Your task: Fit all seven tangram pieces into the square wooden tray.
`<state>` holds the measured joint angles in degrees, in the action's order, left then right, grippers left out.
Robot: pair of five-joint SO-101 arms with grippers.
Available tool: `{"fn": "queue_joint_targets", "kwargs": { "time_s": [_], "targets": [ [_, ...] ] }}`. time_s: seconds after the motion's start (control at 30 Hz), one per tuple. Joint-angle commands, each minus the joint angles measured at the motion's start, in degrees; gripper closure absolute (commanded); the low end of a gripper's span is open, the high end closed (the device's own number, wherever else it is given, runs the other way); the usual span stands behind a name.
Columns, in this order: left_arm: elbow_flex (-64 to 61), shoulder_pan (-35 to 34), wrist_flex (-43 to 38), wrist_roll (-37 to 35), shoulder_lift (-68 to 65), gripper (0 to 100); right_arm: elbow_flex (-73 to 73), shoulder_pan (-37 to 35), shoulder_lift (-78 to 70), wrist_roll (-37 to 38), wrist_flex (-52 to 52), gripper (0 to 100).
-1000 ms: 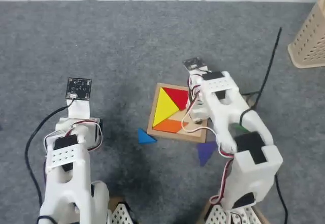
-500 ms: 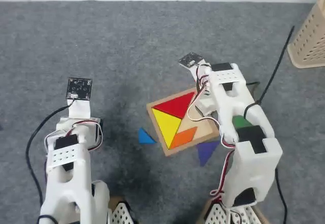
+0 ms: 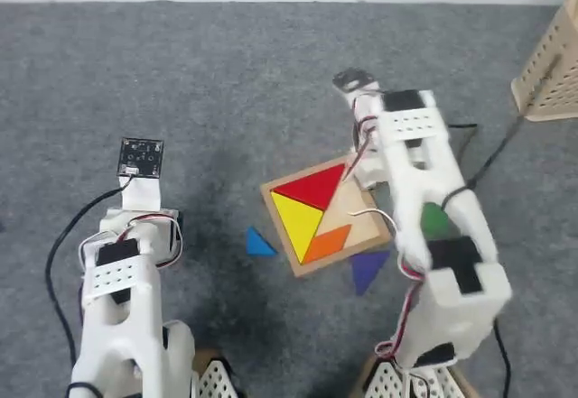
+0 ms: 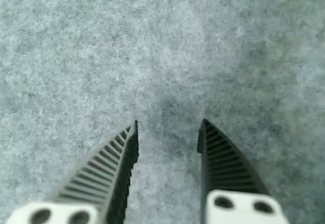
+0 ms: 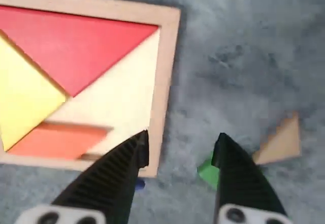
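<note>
Because the right hand hangs open with one jaw over the wooden tray's right rim and the other outside it, a sideways sweep could catch that rim. That would likely skew the tray and unseat the red triangle, yellow triangle and orange piece. The tray sits askew at mid-bench. A blue triangle, purple piece and green piece crowd its left, near and right sides. The left hand is open over bare bench, and there is free room far and left.

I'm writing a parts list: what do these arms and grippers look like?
The left arm and right arm are white shells with black motors and thin red, white and black wires. The left gripper and right gripper have black, ribbed, tapered fingers on white bases.
</note>
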<state>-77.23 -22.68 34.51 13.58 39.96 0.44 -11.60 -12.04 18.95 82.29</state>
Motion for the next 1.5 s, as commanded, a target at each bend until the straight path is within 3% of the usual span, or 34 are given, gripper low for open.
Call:
{"fn": "queue_joint_targets", "kwargs": {
  "time_s": [0.0, 0.17, 0.37, 0.5, 0.67, 1.17, 1.33, 1.47],
  "targets": [
    [0.13, -0.09, -1.23, 0.7, 2.02, 82, -2.81, 6.29, 8.22, -0.62, 2.86, 80.0],
    [0.13, -0.09, -1.23, 0.7, 2.02, 82, -2.81, 16.57, 6.29, 8.44, 2.51, 79.7],
    [0.13, -0.09, -1.23, 0.7, 2.02, 82, -2.99, 21.23, -1.8, 22.77, -3.3, 79.6],
    [-0.13, 0.0, -1.23, 0.7, 2.02, 82, -2.99, 19.3, -7.08, 22.42, -6.64, 79.6],
    [-1.45, 1.58, -3.08, 0.79, 2.37, 82, -7.21, 16.31, -11.12, 15.3, -10.07, 79.6],
    [-1.54, 1.67, -3.16, 0.79, 2.37, 82, -18.55, 20.53, -26.42, 14.42, -9.54, 80.1],
    [-1.54, 1.67, -3.16, 0.79, 2.37, 82, -19.78, 21.05, -25.54, 14.07, -2.68, 83.7],
    [-1.54, 1.67, -3.16, 0.79, 2.37, 82, -19.78, 21.58, -24.75, 10.73, 1.1, 80.9]
  ]
}}
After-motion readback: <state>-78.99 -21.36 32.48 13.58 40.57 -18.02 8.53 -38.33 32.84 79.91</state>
